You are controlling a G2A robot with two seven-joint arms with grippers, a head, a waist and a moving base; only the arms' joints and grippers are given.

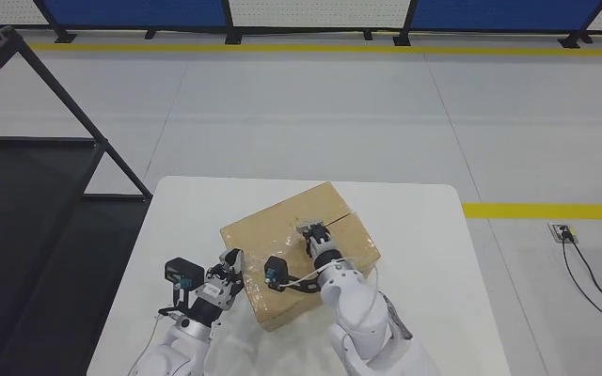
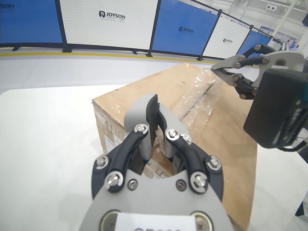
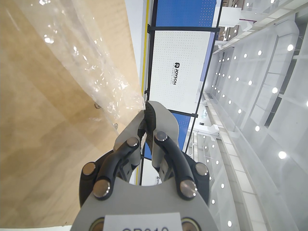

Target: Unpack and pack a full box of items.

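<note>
above the cardboard box [image 1: 273, 235], right gripper [image 3: 146, 112] pinches the end of likely flimsy clear tape [image 3: 84, 56]; left gripper [image 2: 155, 108] closed, empty.

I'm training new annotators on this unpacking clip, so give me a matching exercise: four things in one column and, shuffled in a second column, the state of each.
Things:
1. box
2. tape
3. left gripper
4. right gripper

States:
A. shut on the tape's end
B. flaps closed, standing on the table
C. shut on nothing, beside the box
D. clear, partly peeled up from the box top

Pairs: 1-B, 2-D, 3-C, 4-A
</note>
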